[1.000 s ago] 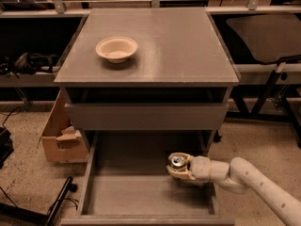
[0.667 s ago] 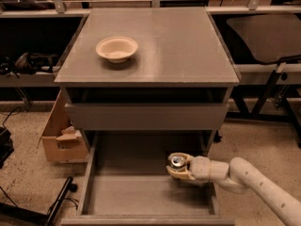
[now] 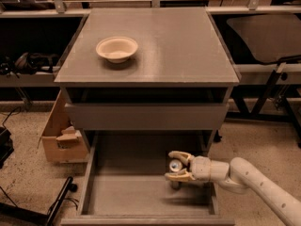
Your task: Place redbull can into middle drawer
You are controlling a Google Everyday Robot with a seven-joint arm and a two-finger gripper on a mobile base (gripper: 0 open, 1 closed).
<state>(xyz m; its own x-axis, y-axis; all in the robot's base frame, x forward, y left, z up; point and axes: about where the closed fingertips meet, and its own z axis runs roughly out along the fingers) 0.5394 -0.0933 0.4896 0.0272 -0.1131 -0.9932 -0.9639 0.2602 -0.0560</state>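
The redbull can (image 3: 176, 166) stands upright inside the open middle drawer (image 3: 122, 194), near its right side, showing its silver top. My gripper (image 3: 174, 165) reaches in from the right on a white arm, with its fingers (image 3: 178, 155) on either side of the can. The drawer is pulled out wide, with a flat grey floor and low walls.
A shallow white bowl (image 3: 116, 49) sits on the cabinet top (image 3: 188, 46) at the left. A closed drawer front (image 3: 146, 117) is above the open drawer. A cardboard box (image 3: 59, 138) stands on the floor at the left. A chair (image 3: 263, 32) is at the right.
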